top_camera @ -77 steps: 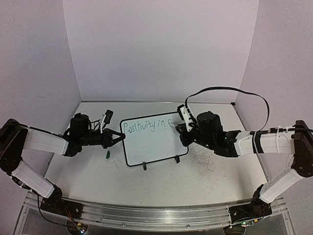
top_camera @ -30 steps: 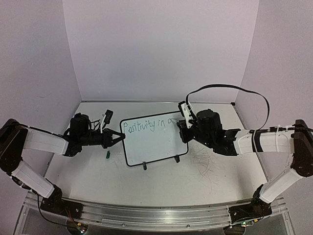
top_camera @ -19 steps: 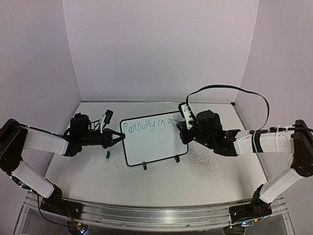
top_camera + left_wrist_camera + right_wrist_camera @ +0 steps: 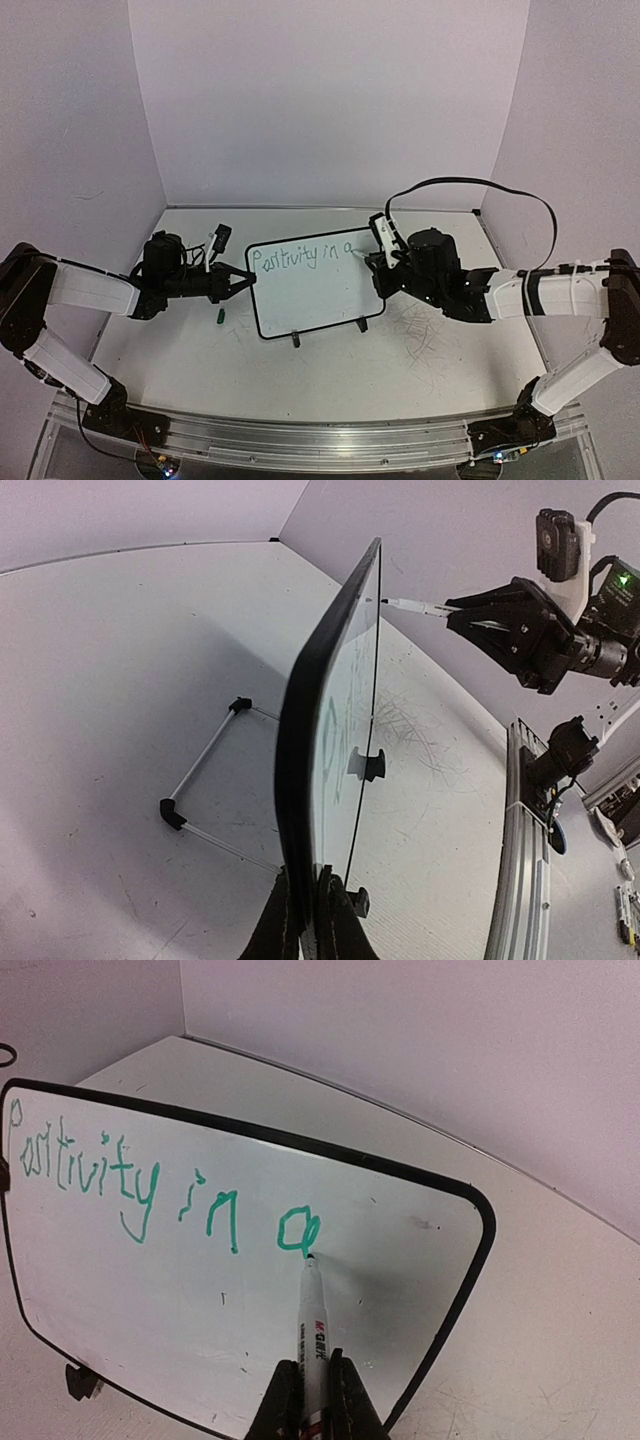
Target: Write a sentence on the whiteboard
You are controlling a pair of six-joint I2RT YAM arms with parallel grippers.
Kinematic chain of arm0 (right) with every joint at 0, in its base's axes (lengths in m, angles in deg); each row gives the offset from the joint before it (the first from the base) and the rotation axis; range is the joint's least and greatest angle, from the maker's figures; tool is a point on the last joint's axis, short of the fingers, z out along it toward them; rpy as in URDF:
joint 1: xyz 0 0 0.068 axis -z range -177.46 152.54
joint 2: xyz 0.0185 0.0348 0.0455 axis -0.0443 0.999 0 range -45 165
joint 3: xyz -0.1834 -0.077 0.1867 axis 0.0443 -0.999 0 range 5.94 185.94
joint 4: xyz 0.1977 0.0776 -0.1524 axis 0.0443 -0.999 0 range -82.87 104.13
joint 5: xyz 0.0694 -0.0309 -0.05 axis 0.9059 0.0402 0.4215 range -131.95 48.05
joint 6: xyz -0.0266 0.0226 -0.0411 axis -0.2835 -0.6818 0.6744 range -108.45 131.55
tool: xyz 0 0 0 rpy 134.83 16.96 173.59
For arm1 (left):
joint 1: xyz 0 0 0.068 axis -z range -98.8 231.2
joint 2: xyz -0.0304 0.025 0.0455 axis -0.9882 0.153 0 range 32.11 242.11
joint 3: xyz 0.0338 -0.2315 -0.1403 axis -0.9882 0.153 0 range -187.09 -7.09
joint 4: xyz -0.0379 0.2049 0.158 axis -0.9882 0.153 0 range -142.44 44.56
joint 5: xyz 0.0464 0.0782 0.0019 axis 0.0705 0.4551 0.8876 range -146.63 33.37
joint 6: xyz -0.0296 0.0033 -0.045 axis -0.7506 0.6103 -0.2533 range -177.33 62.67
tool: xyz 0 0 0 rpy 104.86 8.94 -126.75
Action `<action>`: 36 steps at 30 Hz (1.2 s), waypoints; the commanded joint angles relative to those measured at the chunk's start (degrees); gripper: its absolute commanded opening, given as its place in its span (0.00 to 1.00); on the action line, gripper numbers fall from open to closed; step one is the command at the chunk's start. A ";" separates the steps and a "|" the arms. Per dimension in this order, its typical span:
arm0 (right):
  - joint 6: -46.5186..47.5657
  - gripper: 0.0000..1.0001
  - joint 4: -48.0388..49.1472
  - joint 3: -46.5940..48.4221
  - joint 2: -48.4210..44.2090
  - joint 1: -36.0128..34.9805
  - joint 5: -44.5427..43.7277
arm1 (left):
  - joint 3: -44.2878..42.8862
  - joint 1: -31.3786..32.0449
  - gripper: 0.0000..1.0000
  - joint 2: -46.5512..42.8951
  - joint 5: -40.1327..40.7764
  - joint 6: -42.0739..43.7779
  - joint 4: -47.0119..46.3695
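Observation:
The whiteboard [image 4: 310, 290] stands tilted on its wire stand in the middle of the table. The sentence [image 4: 150, 1185] in green reads "Positivity in a"; it also shows in the top view [image 4: 300, 256]. My left gripper [image 4: 248, 282] is shut on the whiteboard's left edge [image 4: 305, 880]. My right gripper [image 4: 375, 262] is shut on a white marker [image 4: 313, 1320], whose tip touches the board at the bottom of the "a". The marker also shows in the left wrist view [image 4: 415, 606].
A small green marker cap [image 4: 220, 317] lies on the table left of the board. The left arm's black wrist camera [image 4: 220, 238] sits behind the left gripper. Grey scribble marks [image 4: 425, 335] cover the tabletop on the right. The stand's wire legs [image 4: 205, 780] reach behind the board.
The right gripper has drawn the letter "a" after "in" with the marker and has shifted slightly right. The left gripper and board have stayed still.

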 commanded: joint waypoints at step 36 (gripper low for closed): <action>0.56 0.00 2.75 3.62 1.98 0.94 -1.89 | 0.03 -0.23 0.00 -0.48 3.13 3.52 -1.37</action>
